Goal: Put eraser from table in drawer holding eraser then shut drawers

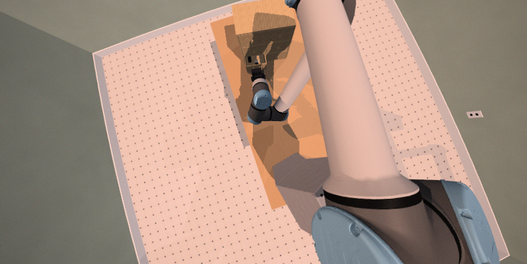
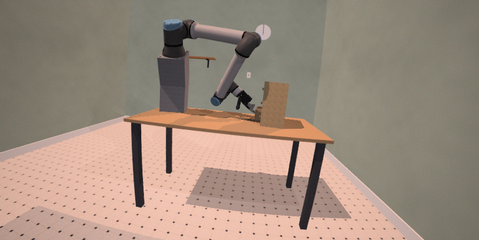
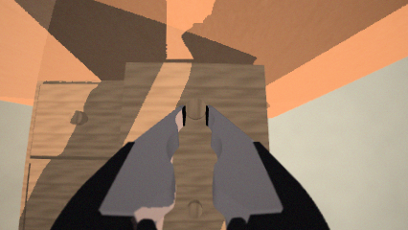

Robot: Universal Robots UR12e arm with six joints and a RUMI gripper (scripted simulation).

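The wooden chest (image 2: 274, 104) stands upright on the table's right part. Its lowest drawer (image 2: 258, 113) is pulled out a little. From above, the open drawer (image 1: 255, 59) shows small dark and pale things inside, too small to name. My gripper (image 3: 195, 106) is shut on the round knob (image 3: 194, 107) of that drawer front. It also shows in the side view (image 2: 250, 105) and from above (image 1: 257, 71), right at the drawer's front. The eraser on the table is not visible in any view.
Two more drawer knobs show in the wrist view, one nearer the camera (image 3: 194, 208) and one to the left (image 3: 77, 117). The arm's grey pedestal (image 2: 173, 83) stands at the table's left end. The table edge lies just beyond the chest.
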